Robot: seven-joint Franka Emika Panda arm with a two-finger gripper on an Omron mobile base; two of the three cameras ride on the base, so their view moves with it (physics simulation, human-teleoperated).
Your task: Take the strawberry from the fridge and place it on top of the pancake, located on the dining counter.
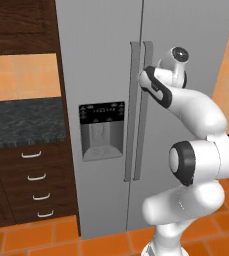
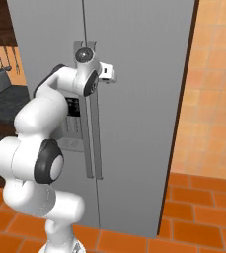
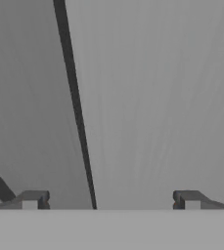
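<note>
A: Where is the hand [image 2: 108, 72] now?

B: High up against the fridge [image 1: 106, 75], close to the right door's handle [image 2: 95, 123]. Its fingers [image 3: 33, 199] stand wide apart with nothing between them.

A: And the strawberry?

B: Both doors are closed, so it should be somewhere inside; it can't be seen.

A: So the step is opening the door?

B: I'd judge so. Bring the open fingers squarely around the right handle, one each side of the bar, before closing. Then pull along the door's arc, not straight back, so the grip doesn't slip off.

A: Any writing or brand?

B: None readable. The dispenser panel [image 1: 101, 112] has small pale marks, too small to make out.
</note>
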